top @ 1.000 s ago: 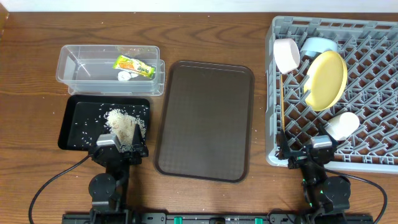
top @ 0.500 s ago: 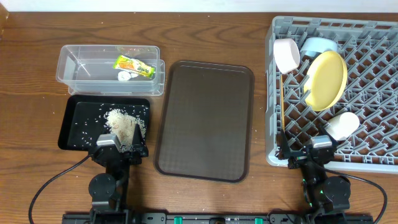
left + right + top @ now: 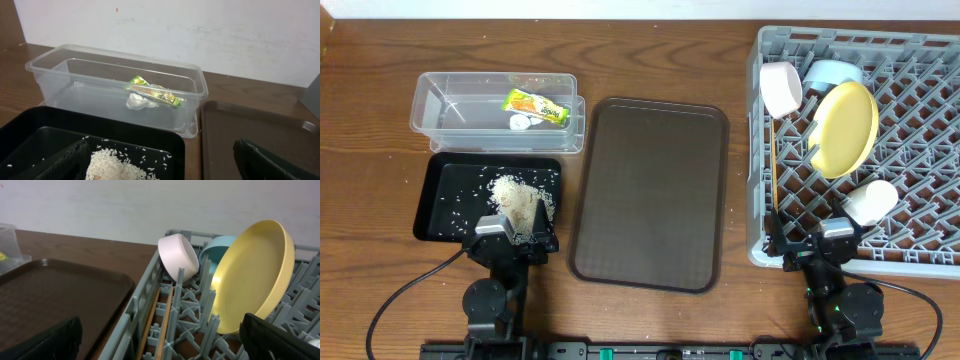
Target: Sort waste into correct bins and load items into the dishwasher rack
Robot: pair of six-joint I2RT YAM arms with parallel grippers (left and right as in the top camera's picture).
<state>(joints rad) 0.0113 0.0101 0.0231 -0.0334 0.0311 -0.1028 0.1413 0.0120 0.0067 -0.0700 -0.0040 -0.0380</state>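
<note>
The grey dishwasher rack (image 3: 920,150) at the right holds the white bowl (image 3: 780,88), light blue bowl (image 3: 832,72), yellow plate (image 3: 847,127), white cup (image 3: 872,201) and two chopsticks (image 3: 775,165). The clear tub (image 3: 450,118) holds the yellow-green wrapper (image 3: 534,106) and white scrap (image 3: 522,122). Rice (image 3: 517,198) lies in the black tray (image 3: 445,195). My left gripper (image 3: 513,236) is open and empty at the tray's near edge (image 3: 160,160). My right gripper (image 3: 815,243) is open and empty at the rack's near edge (image 3: 160,340); the plate (image 3: 255,275) and chopsticks (image 3: 165,315) show ahead.
A larger dark brown serving tray (image 3: 650,190) lies between the bins and the rack. A white wall runs along the table's far edge. Bare wooden table lies to the left of the bins.
</note>
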